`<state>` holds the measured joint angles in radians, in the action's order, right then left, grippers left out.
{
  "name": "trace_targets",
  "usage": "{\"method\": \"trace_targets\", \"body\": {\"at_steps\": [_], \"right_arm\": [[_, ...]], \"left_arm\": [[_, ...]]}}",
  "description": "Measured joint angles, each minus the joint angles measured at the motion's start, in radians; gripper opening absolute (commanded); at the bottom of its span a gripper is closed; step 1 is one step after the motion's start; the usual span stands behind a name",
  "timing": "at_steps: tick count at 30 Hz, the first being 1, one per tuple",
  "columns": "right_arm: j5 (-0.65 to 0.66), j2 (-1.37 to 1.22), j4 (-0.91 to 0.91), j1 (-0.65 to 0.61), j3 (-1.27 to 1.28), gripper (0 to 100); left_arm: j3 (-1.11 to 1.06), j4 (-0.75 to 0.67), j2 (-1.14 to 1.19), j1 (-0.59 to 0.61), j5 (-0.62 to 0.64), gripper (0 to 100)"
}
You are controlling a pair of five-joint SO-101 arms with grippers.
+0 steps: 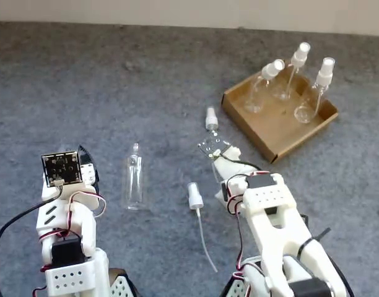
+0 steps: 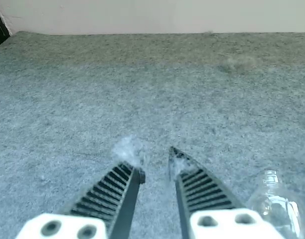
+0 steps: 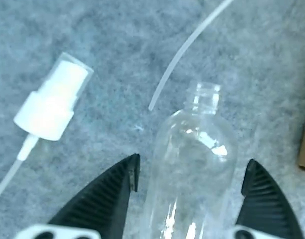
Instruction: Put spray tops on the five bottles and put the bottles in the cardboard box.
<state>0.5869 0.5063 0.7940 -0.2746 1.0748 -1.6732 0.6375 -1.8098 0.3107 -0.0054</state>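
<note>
Right wrist view: the right tool has its jaws wide apart, straddling an uncapped clear plastic bottle lying on the grey carpeted bench. A white spray top lies beside one jaw. The high view adds the brown cardboard box ahead-right of this tool. The left tool, jaws slightly apart, points forward, with a second clear bottle beside it.

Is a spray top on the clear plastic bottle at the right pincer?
No, the clear plastic bottle has a bare neck; a white spray top lies apart.
</note>
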Motion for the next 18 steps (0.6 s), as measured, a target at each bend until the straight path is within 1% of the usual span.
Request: {"method": "trace_targets", "body": {"at_steps": [4,9,14,18], "right_arm": [[0.0,-0.086,0.0,0.0,-0.023,29.0],[0.003,-0.104,0.0,0.0,-0.026,28.6],[0.003,-0.115,-0.028,0.0,-0.026,20.7],[0.003,-0.115,-0.034,0.002,-0.028,17.0]], "left_arm": [[0.0,0.0,0.0,0.0,0.0,5],[0.0,0.0,0.0,0.0,0.0,5],[0.0,0.0,0.0,0.0,0.0,5],[0.0,0.0,0.0,0.0,0.0,5]]}}
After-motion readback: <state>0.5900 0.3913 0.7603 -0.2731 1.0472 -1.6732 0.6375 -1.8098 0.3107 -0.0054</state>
